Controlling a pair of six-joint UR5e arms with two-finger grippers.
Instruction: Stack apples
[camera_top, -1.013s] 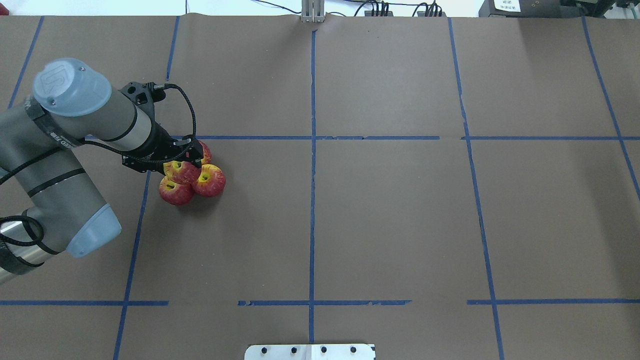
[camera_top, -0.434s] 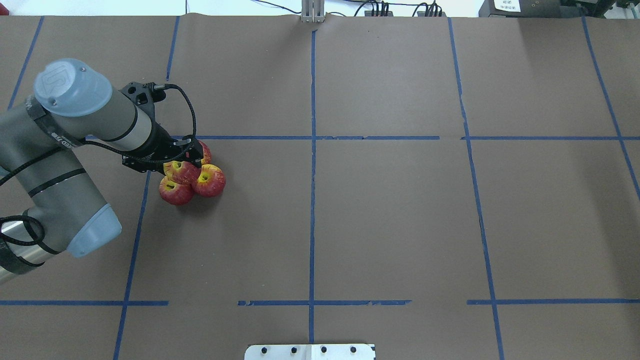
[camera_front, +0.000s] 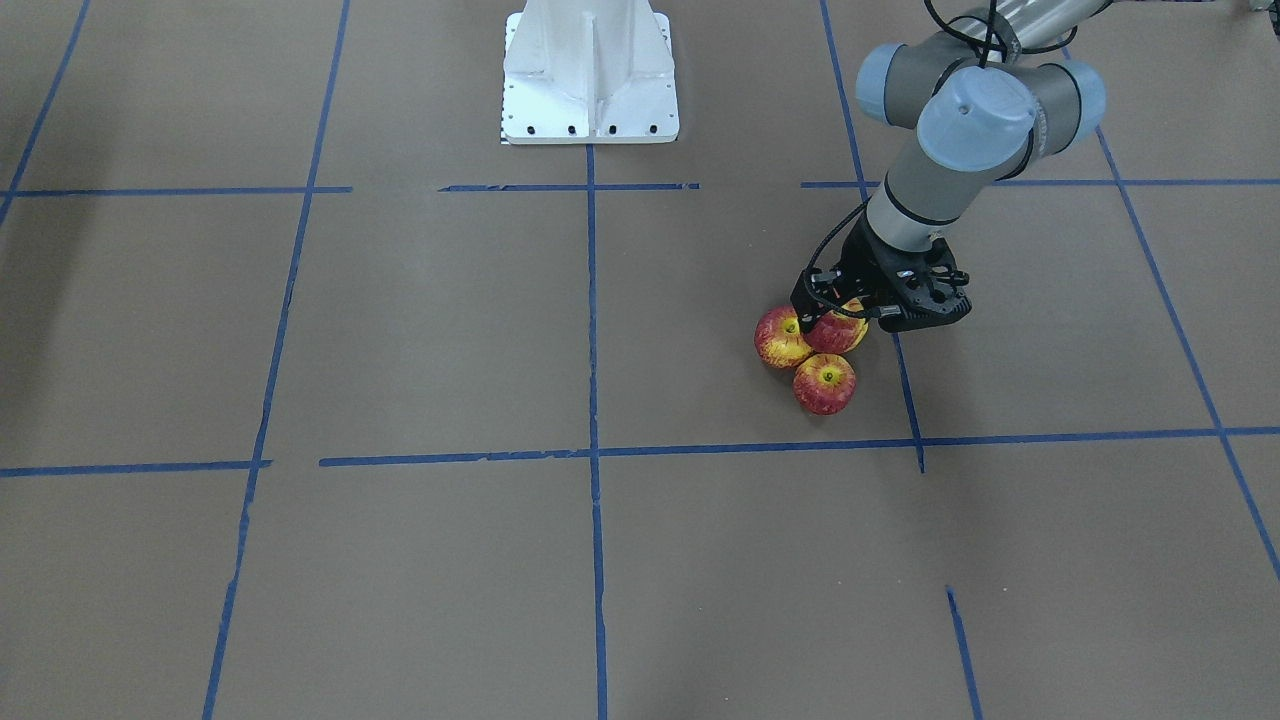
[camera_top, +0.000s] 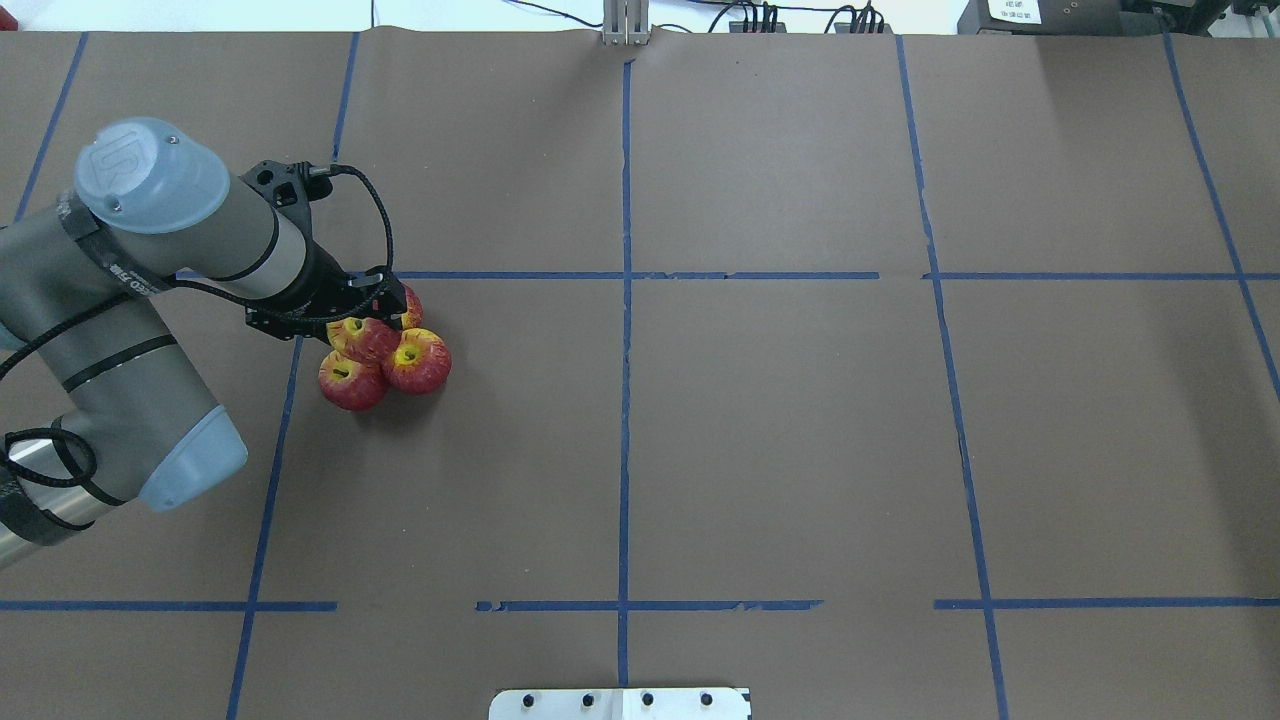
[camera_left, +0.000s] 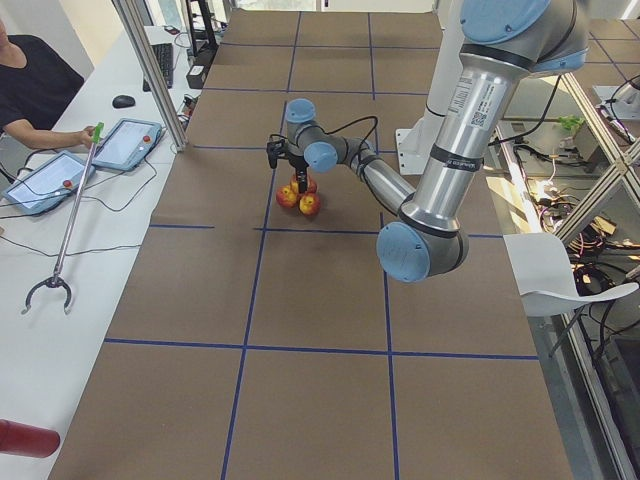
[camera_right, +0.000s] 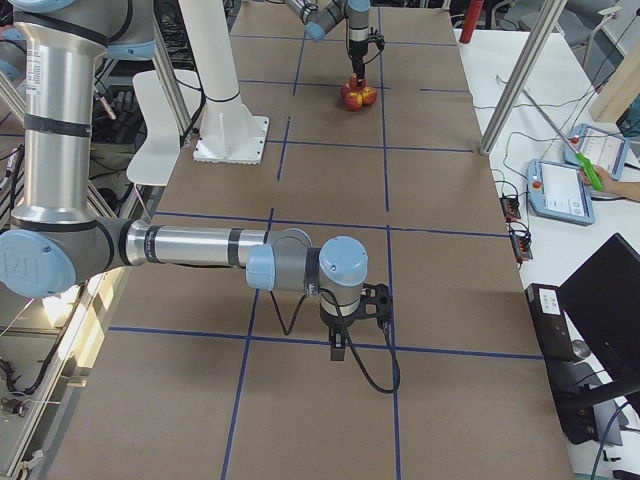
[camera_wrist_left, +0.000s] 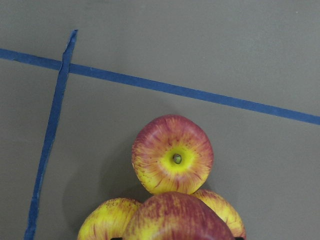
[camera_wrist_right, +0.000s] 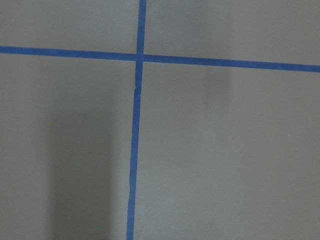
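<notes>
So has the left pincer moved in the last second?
Yes, slightly. In the overhead view the left pincer has crept toward the crosswise blue tape line beyond the apples.

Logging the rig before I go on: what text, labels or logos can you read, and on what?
"UR": logo on the left arm's blue joint cap.
Print on that arm's black band: too small to read.
White label past the table's far edge: blurred.
The apples: no text.

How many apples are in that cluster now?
4. Three small red-and-yellow apples touch on the brown table: one nearest the robot, one rightward, one farthest, half hidden by the left gripper. The fourth sits atop them, under that gripper.
</notes>
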